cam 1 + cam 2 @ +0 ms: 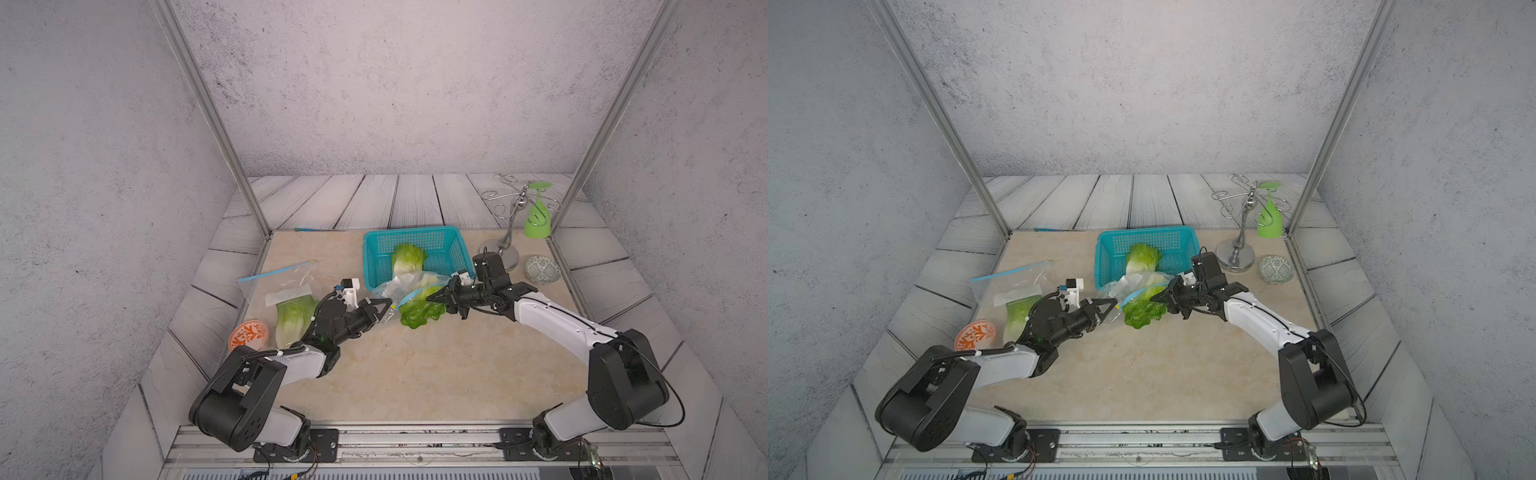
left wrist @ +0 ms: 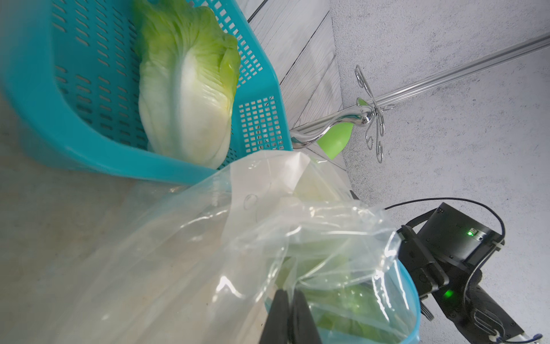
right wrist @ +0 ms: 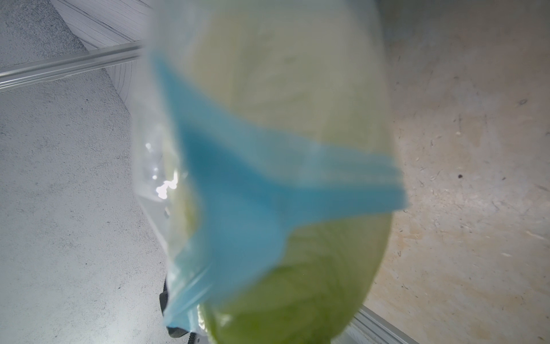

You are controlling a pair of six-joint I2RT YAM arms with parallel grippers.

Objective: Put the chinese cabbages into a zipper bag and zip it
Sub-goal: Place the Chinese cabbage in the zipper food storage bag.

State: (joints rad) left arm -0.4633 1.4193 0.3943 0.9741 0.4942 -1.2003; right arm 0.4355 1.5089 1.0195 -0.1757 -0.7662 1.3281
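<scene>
**Bag gripped from both sides, one cabbage partly inside**

Just in front of the teal perforated plastic basket point(image 1: 415, 243), a clear plastic zipper bag point(image 1: 395, 286) with a blue zip strip is held by both arms. A light-green, white-stalked chinese cabbage point(image 1: 420, 313) is lodged stalk-first in its mouth, with the leaves left outside. The left tool point(image 1: 385, 308) is pinched together on the clear film. The right tool point(image 1: 433, 297) is clamped on the zip strip. A second cabbage point(image 1: 409, 257) is seen inside the basket. A third cabbage point(image 1: 291, 320) is laid on the table well left of the basket, inside a second clear bag point(image 1: 282, 279).
</scene>
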